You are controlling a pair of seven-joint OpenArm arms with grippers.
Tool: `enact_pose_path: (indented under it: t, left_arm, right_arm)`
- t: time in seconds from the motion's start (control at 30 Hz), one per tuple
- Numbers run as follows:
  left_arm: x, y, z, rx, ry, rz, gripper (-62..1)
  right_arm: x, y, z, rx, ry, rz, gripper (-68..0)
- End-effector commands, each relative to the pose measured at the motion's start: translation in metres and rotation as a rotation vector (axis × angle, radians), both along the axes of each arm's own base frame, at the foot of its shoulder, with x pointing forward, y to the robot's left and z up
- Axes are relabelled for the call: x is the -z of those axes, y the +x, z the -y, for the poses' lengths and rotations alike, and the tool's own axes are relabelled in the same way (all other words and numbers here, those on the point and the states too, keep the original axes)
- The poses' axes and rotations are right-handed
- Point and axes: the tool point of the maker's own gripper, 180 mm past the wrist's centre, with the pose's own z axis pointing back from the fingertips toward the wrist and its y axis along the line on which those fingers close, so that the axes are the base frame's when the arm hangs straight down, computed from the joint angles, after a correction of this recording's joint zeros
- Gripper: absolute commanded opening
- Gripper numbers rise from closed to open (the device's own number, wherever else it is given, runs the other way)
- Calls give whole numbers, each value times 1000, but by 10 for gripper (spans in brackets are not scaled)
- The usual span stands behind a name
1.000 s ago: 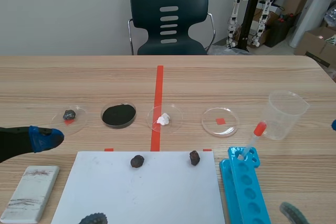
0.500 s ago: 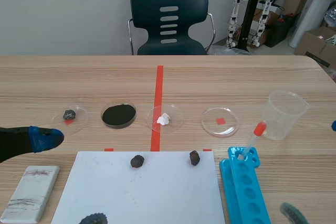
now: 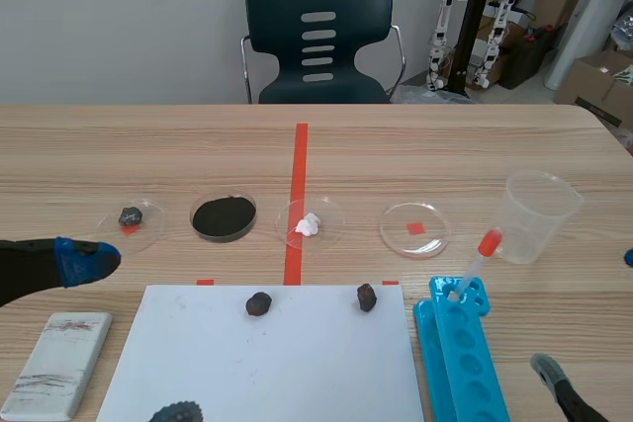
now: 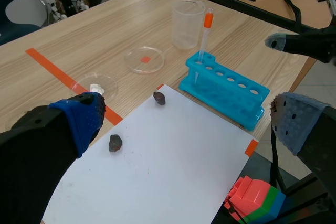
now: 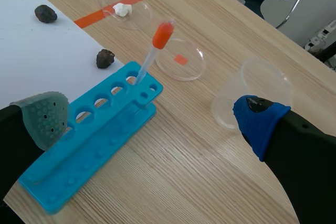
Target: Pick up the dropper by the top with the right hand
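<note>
Dropper (image 5: 151, 56): stands tilted in an end hole of the blue rack (image 5: 89, 140), at the end nearest the beaker (image 5: 252, 90). The stem is down and the bulb up.
Bulb (image 5: 163, 34): orange-red, the highest part of the dropper, clear of the rack and touching nothing.
Right gripper (image 5: 152, 111): spread wide and empty, well above the table. The dropper is ahead of it, roughly in line with the gap between the pads.
Left gripper (image 4: 186, 121): also spread and empty, over the white sheet (image 4: 157, 161), well apart from the dropper.
Weight (judged): very light; lifting should take almost no force.
Stiffness (judged): the thin clear stem looks like plastic and may flex. The bulb is probably soft and will squash under the pads.
Contents: too small to tell whether the stem holds liquid. If it does, a hard squeeze would push it out.
Hold point (judged): the bulb itself, pinched gently from both sides, or the collar just beneath it for a firmer seat.
Lift (judged): draw out along the stem's tilt, so that the tip does not bind in the hole and drag the light rack.
Hazard (judged): the beaker stands near the bulb, so a wide approach could knock it.
</note>
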Motion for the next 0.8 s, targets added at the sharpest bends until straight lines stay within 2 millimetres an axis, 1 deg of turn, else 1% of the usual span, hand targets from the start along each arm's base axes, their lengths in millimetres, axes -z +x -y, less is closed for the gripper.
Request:
enact_pose_path:
  t: [0.0,0.23,0.37,0.67,0.77]
  left_arm:
    - [-9,2,2,-4,-30,20,14]
    - [-9,2,2,-4,-30,20,14]
    - [-9,2,2,-4,-30,20,14]
    - [-9,2,2,-4,-30,20,14]
    - [-9,2,2,-4,-30,20,14]
  right_arm:
    - [-9,10,-2,-1,28,52,4]
    - [-6,36,-3,14,83,110,4]
    - [-3,51,-11,3,105,130,4]
    - [17,71,-24,-18,121,105,4]
    - [18,75,-25,-19,124,110,4]
